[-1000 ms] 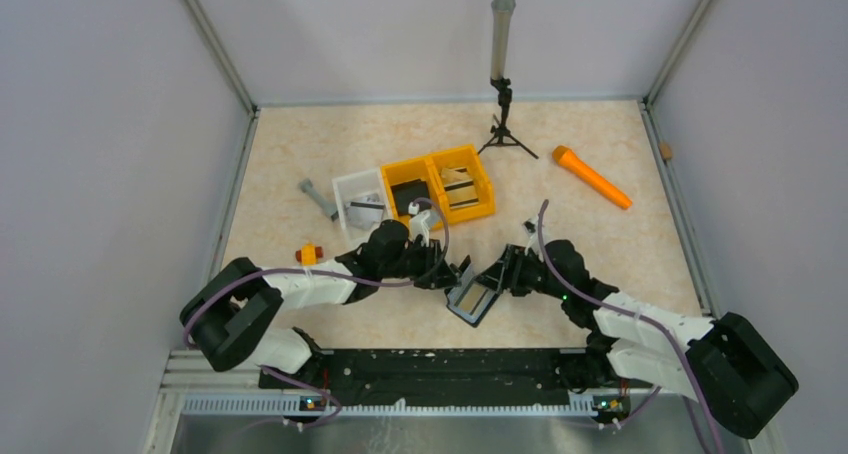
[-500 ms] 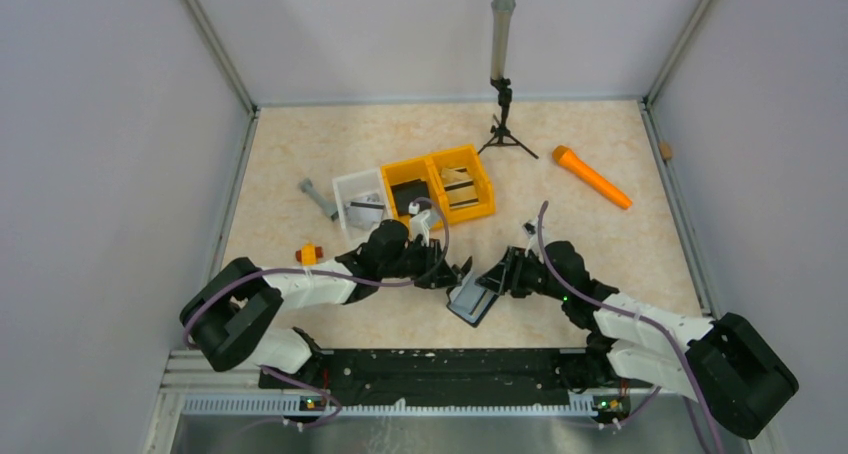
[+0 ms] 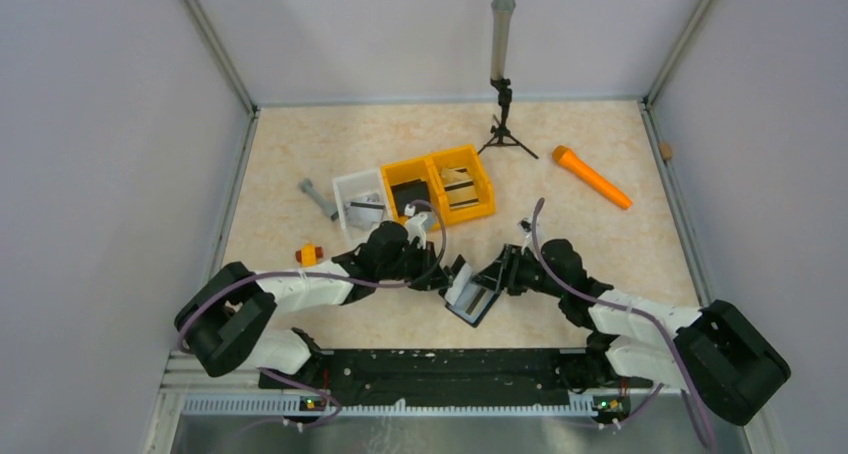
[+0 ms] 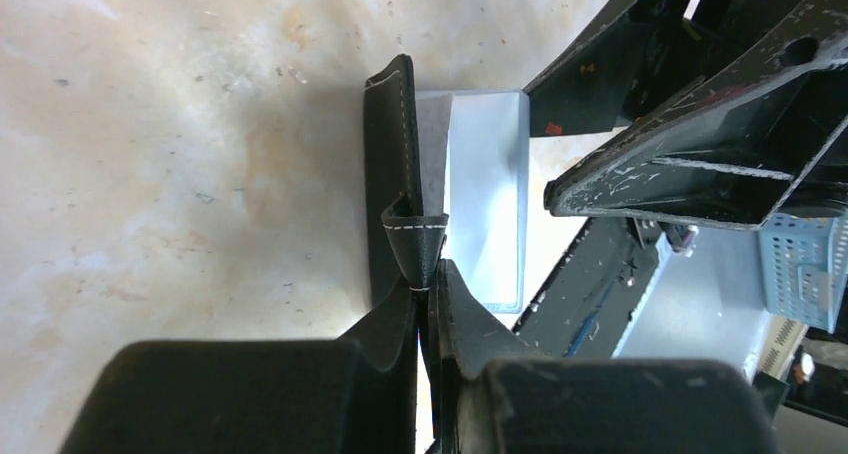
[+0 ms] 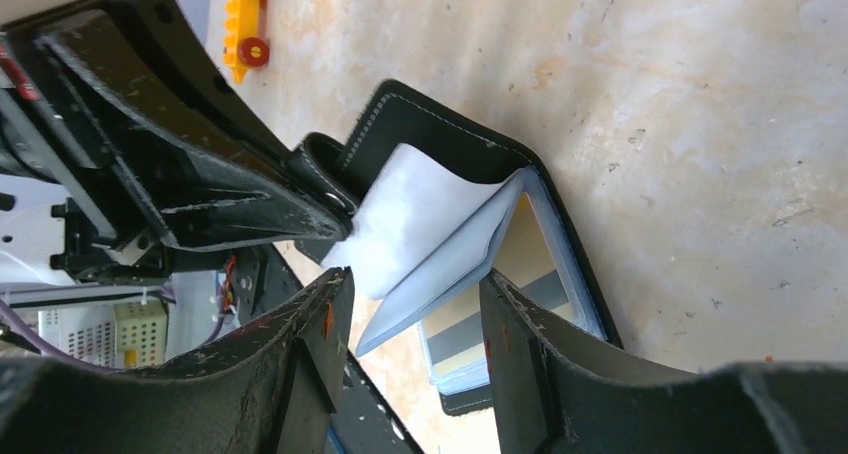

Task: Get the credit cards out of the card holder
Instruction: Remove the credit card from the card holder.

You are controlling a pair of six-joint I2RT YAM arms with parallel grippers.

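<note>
The card holder [image 3: 472, 296] lies open on the table between my two grippers, black outside with a pale grey-blue lining. My left gripper [image 3: 452, 275] is shut on its short strap [image 4: 415, 236] and holds one cover [image 4: 390, 164] upright. My right gripper [image 5: 415, 309] is open, its fingers [image 5: 322, 319] either side of the loose pale sleeves [image 5: 430, 236]. One credit card [image 5: 525, 274], tan with a grey stripe, sits in a slot of the flat half. Other cards in the holder are hidden.
Two orange bins [image 3: 441, 186] and a white bin [image 3: 360, 202] behind the holder contain dark and striped flat items. An orange cylinder [image 3: 592, 177] lies at the right, a small tripod [image 3: 500, 74] at the back, a grey tool [image 3: 318, 198] and a yellow-orange toy [image 3: 309, 255] at the left.
My right gripper has edged left, closer over the open holder. My left gripper has just closed on the strap and shifted slightly.
</note>
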